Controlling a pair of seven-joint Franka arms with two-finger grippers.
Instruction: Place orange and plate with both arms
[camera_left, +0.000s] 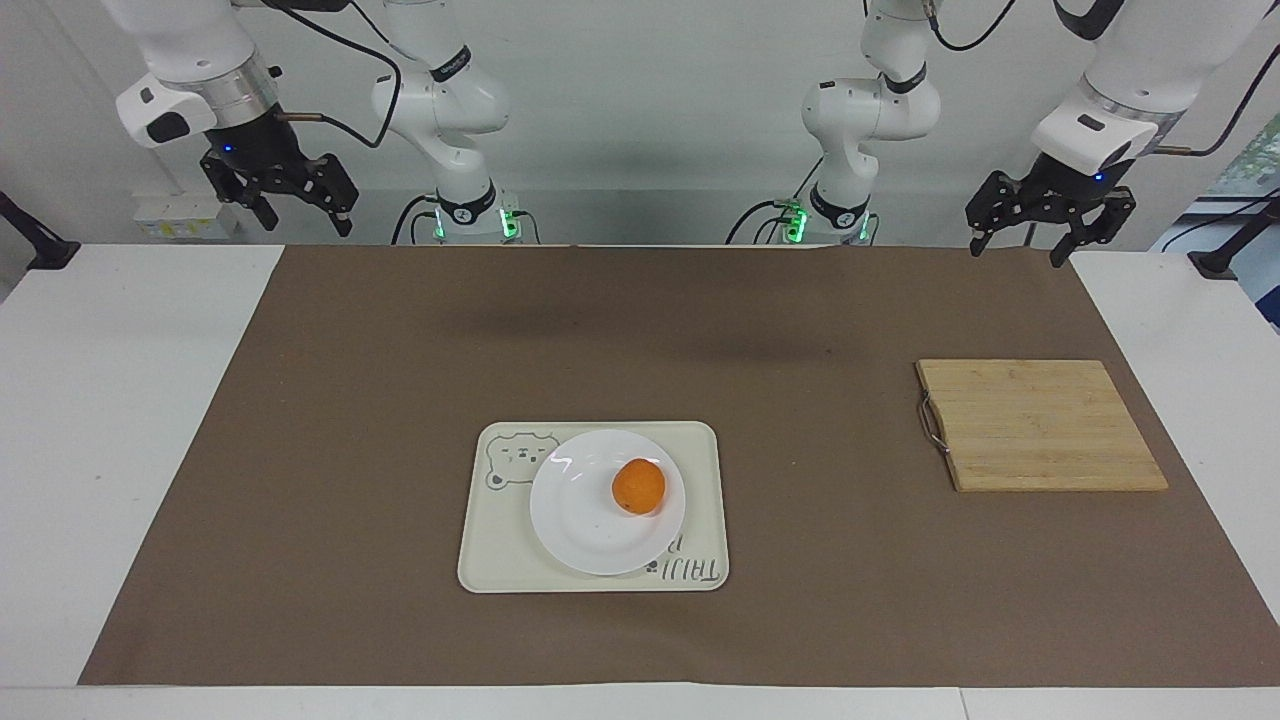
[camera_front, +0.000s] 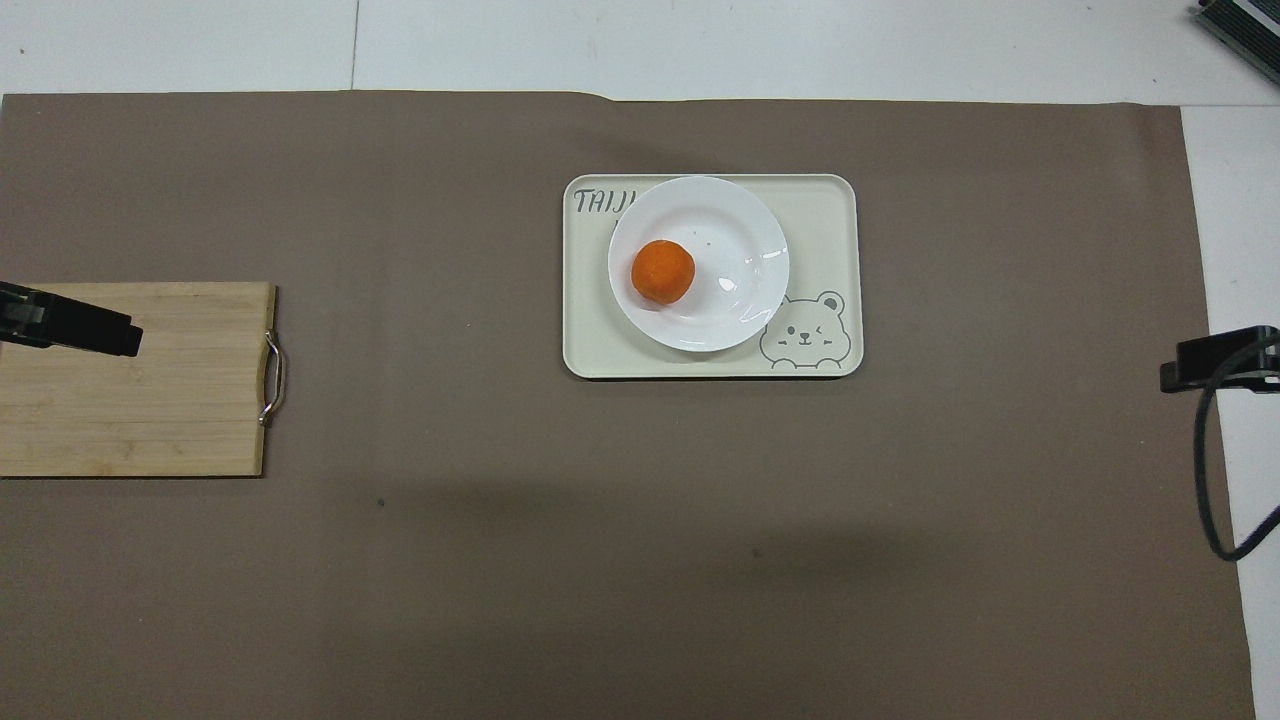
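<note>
White and glossy, the round plate (camera_left: 600, 505) sat on the cream rectangular bear-print tray (camera_left: 500, 560) at centre frame, the small bright orange (camera_left: 638, 486) resting in its dish. At upper right the left gripper (camera_left: 1020, 243) hung with fingers spread wide, empty; at upper left the right gripper (camera_left: 305, 212) looked likewise open. A bamboo cutting board (camera_left: 1040, 425) lay at right.
</note>
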